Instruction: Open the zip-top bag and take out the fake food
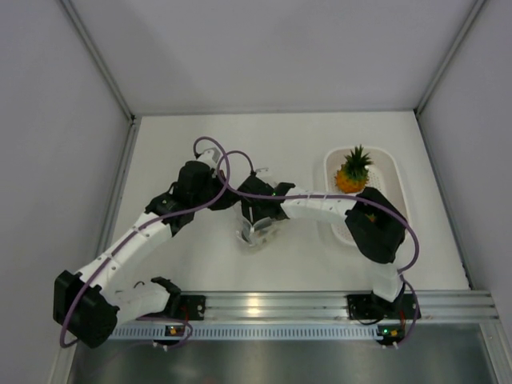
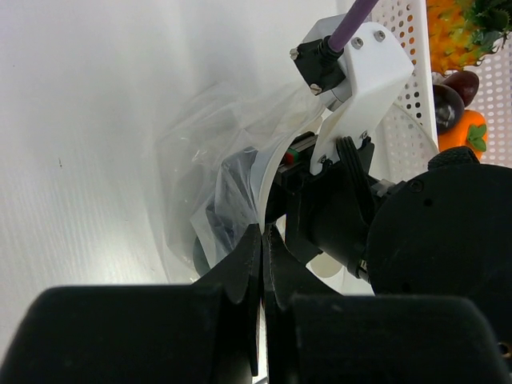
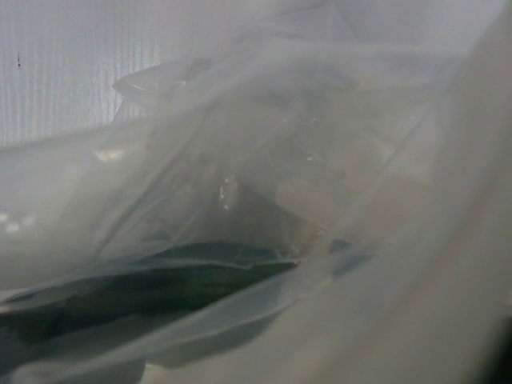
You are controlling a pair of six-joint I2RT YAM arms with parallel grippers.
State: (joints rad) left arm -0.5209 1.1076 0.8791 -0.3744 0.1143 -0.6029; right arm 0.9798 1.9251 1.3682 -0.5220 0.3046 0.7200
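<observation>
Left pincer (image 2: 262,260) pinches zip-top bag (image 2: 200,152); right pincer (image 1: 258,226) reaches inside, grip unclear.

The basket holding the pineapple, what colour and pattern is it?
The basket is white, dotted with small holes; left wrist view.

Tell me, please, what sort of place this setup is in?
Probably a robotics lab test cell: plain white panels wall in a white table, the arm bases are bolted to an aluminium rail, and the only props are a zip-top bag and toy food in a perforated basket.
</observation>
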